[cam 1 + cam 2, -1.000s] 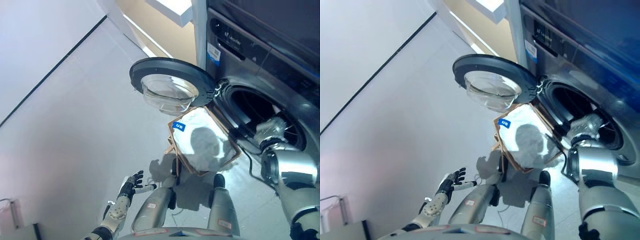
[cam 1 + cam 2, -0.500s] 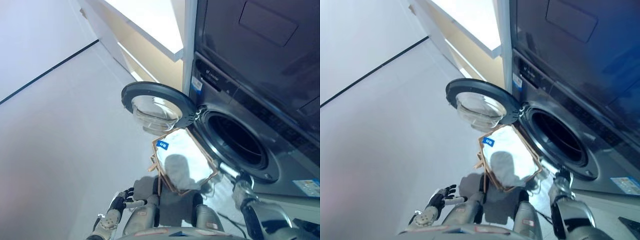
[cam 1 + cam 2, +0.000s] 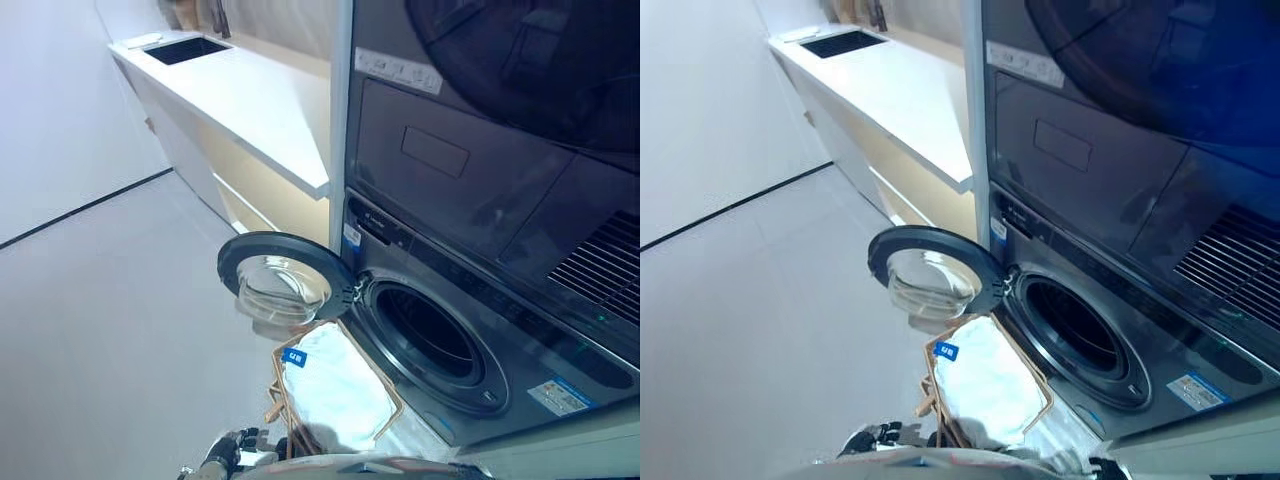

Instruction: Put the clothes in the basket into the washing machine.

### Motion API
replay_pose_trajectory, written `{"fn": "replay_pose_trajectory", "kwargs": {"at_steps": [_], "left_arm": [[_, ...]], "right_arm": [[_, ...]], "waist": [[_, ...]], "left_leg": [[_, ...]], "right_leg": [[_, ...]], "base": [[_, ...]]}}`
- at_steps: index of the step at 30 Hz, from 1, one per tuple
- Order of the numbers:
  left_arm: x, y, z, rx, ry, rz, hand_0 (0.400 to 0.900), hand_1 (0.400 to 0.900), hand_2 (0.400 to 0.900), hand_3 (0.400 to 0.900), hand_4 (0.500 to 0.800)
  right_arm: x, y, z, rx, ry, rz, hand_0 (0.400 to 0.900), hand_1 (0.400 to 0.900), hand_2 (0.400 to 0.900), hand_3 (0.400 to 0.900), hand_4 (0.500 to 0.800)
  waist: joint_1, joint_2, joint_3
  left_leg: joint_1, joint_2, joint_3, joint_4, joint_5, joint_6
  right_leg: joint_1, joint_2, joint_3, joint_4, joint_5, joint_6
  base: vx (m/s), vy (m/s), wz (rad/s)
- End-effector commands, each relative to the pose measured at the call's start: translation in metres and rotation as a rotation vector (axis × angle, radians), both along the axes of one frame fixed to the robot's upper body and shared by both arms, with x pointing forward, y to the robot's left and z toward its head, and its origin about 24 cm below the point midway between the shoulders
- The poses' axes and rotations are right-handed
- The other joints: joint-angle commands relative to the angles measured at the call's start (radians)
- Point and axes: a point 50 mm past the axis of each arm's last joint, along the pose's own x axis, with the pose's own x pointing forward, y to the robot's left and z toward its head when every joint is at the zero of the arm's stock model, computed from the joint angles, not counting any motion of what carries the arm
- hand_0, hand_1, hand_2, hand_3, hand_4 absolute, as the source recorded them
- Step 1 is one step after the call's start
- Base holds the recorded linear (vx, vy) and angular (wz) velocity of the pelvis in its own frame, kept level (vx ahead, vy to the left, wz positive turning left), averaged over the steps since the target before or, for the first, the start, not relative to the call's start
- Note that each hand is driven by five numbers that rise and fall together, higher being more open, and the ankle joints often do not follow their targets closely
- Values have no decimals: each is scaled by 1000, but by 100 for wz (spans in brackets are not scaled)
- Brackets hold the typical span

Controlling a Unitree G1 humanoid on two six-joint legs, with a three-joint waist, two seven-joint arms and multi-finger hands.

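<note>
I see one washing machine point(image 3: 440, 340) at centre right, its door point(image 3: 285, 285) swung wide; one basket point(image 3: 335, 400) with white lining sits just below it, lower centre. The left hand point(image 3: 228, 455) shows at the bottom edge, fingers loosely spread, holding nothing; the right hand's fingers just show there too, right of centre.

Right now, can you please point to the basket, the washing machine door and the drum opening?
basket point(image 3: 338, 392): left eye view, on its white liner.
washing machine door point(image 3: 283, 291): left eye view, on the glass bowl.
drum opening point(image 3: 1076, 326): right eye view, on the dark inside.
</note>
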Motion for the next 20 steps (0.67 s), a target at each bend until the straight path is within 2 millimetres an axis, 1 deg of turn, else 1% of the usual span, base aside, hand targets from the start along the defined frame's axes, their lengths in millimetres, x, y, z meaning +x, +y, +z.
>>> {"fn": "replay_pose_trajectory", "kwargs": {"at_steps": [1, 5, 12, 13, 15, 16, 20], "left_arm": [[12, 11, 4, 2, -15, 17, 900, 900, 900, 900, 800], [14, 9, 4, -12, -17, -3, 900, 900, 900, 900, 800], [12, 8, 3, -14, -9, -23, 900, 900, 900, 900, 800], [11, 8, 3, -9, -6, -32, 900, 900, 900, 900, 800], [10, 8, 3, -2, -1, -38, 900, 900, 900, 900, 800], [7, 9, 2, 5, 7, -39, 900, 900, 900, 900, 800], [5, 10, 2, 9, 11, -33, 900, 900, 900, 900, 800]], "right_arm": [[-4, -6, 1, 14, 40, -40, 900, 900, 900, 900, 800], [-2, -9, 2, 19, 27, -49, 900, 900, 900, 900, 800], [9, -6, 2, 32, 6, 6, 900, 900, 900, 900, 800], [19, 3, 0, 45, -17, 29, 900, 900, 900, 900, 800], [20, 6, -1, 54, -17, 36, 900, 900, 900, 900, 800], [17, 7, -1, 57, -15, 29, 900, 900, 900, 900, 800], [15, 8, -2, 56, -7, 35, 900, 900, 900, 900, 800]], "waist": [[-7, -41, -20], [-11, -41, -38], [-11, -42, -50], [-10, -43, -51], [-9, -42, -51], [-10, -42, -54], [-11, -41, -55]], "left_leg": [[30, -61, 8, 3, -85, 27], [61, -61, 16, 3, -97, 31], [84, -61, 18, 10, -108, 35], [88, -61, 18, 10, -108, 35], [91, -61, 18, 9, -107, 35], [95, -59, 19, 6, -107, 35], [95, -58, 17, 6, -106, 34]], "right_leg": [[86, -24, -11, -232, 195, 50], [111, -24, -6, -229, 188, 51], [131, -22, 0, -224, 182, 52], [135, -21, 3, -224, 180, 51], [138, -21, 1, -225, 179, 50], [142, -20, 2, -228, 178, 49], [146, -19, 0, -230, 176, 46]], "base": [[32, 33, -11], [17, 19, -7], [-3, 2, -2], [0, 0, 0], [0, 0, 0], [0, 0, 0], [0, 0, 0]]}}
